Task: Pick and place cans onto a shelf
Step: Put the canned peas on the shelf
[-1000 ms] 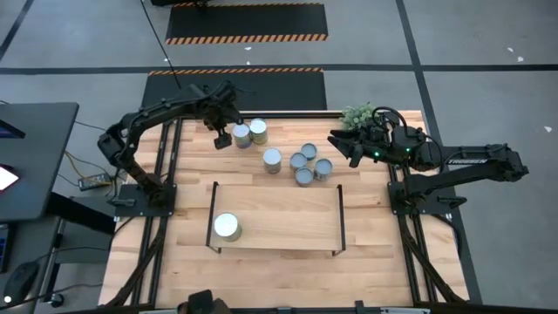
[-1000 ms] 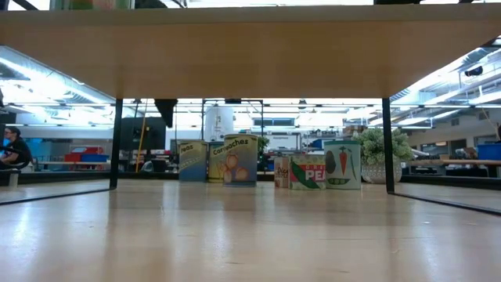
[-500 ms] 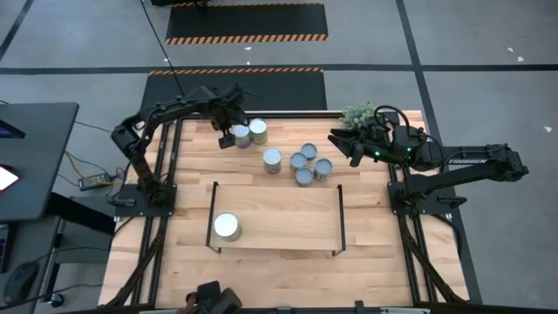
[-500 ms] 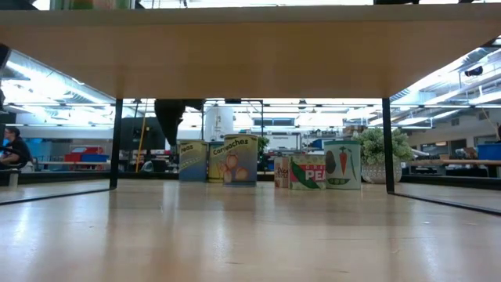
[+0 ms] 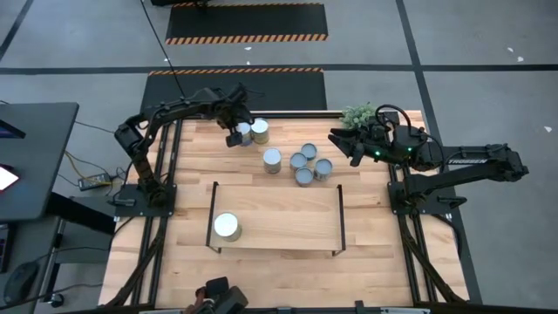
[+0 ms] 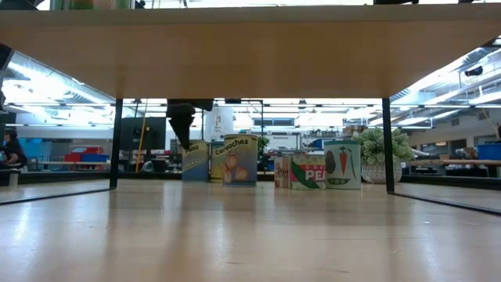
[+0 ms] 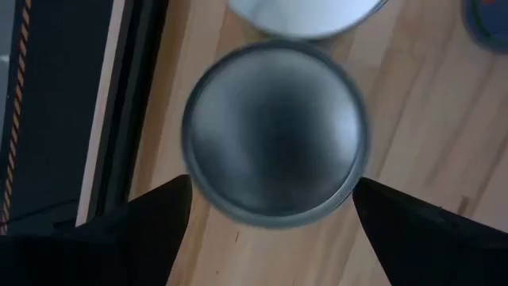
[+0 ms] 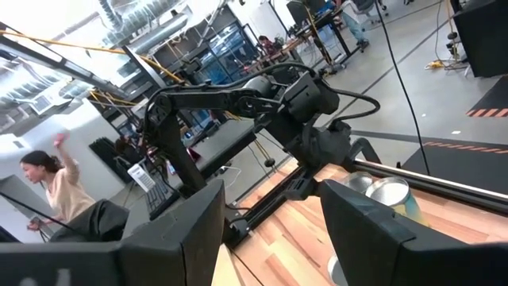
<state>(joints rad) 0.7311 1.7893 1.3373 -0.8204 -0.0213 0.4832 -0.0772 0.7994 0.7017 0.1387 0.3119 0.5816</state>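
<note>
**Left claw spread wide over a can at the back row**

The table [image 5: 288, 262] carried it all, and on it sat the shelf [image 5: 288, 222], a pale board with black rails, holding just one can [image 5: 227, 227] at its left end. Beyond the shelf, seven cans stood on bare tabletop: a cluster of five [image 5: 301, 163] mid-table, and a pair [image 5: 253, 132] near the back edge. The left gripper [image 5: 234, 133] hung right above the pair's left can [image 7: 274, 131], fingers [image 7: 151, 230] wide apart either side of its round lid, not clamped on it. Off right, the right gripper [image 5: 340, 142] waited beside the small green plant [image 5: 357, 114], its fingers [image 8: 186, 230] parted, nothing between them.
</note>
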